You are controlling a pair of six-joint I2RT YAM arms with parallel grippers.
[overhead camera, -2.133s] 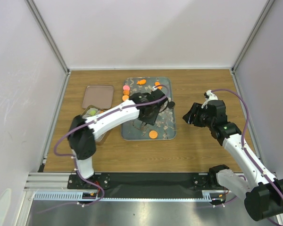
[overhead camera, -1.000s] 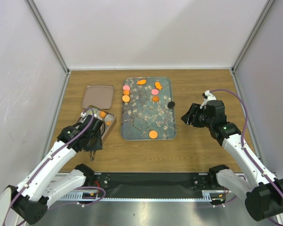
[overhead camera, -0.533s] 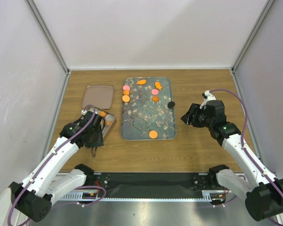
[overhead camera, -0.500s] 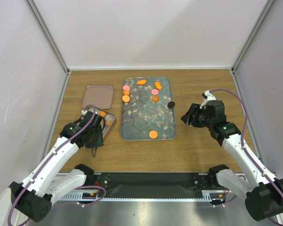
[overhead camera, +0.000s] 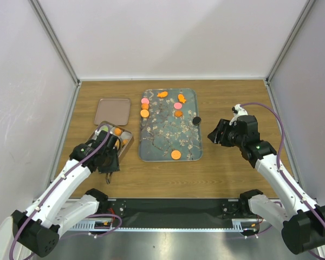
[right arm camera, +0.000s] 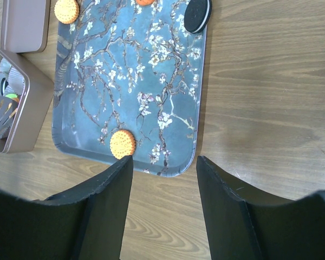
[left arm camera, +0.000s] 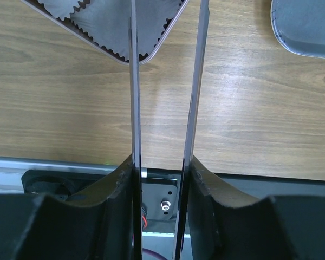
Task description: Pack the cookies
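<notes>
**Table** point(overhead camera: 233, 97): wooden, walled in white on three sides. It carries every item below.

**Left arm** point(overhead camera: 70, 179): reaches from its base over the near left part of the table, with the wrist above the near side of the tin.

**Right arm** point(overhead camera: 273, 168): extends over the right side of the table, with the wrist just beside the tray's right edge.

**Tray** point(overhead camera: 170, 135): blue-grey, floral and rectangular, lying flat at the table's centre.

**Lid** point(overhead camera: 112, 111): brownish-pink, lying flat to the left of the tray and apart from it, just beyond the tin.

**Tin** point(overhead camera: 128, 142): square metal and uncovered, just beside the tray's left edge. In the overhead view the left arm partly covers it. Fluted paper cups point(left arm camera: 105, 21) sit inside.

**Right hand** point(right arm camera: 165, 160): the two black fingers are spread with nothing between them. It sits over the table beside the near half of the tray's right edge. Its own camera looks down on the tray's near edge and bare wood.

**Left hand** point(left arm camera: 168, 21): the black fingers grip a pair of metal tongs, whose two thin blades stand apart. Bare wood and a corner of the tin show through the gap. The blades point toward the tin's near corner.

**Cookies** point(overhead camera: 144, 113): nine lie on the tray.
- One pink and two orange discs are in a line at the far left.
- Two orange fish shapes are at the far edge.
- One pink disc and one orange disc are just near of these.
- The black cookie point(overhead camera: 196, 120) is at the right rim.
- A single orange cookie point(overhead camera: 176, 154) lies close to the near edge, well apart from the others.

At least one orange piece point(overhead camera: 118, 131) and one green piece show inside the tin. The arm hides the rest of its contents.
</notes>
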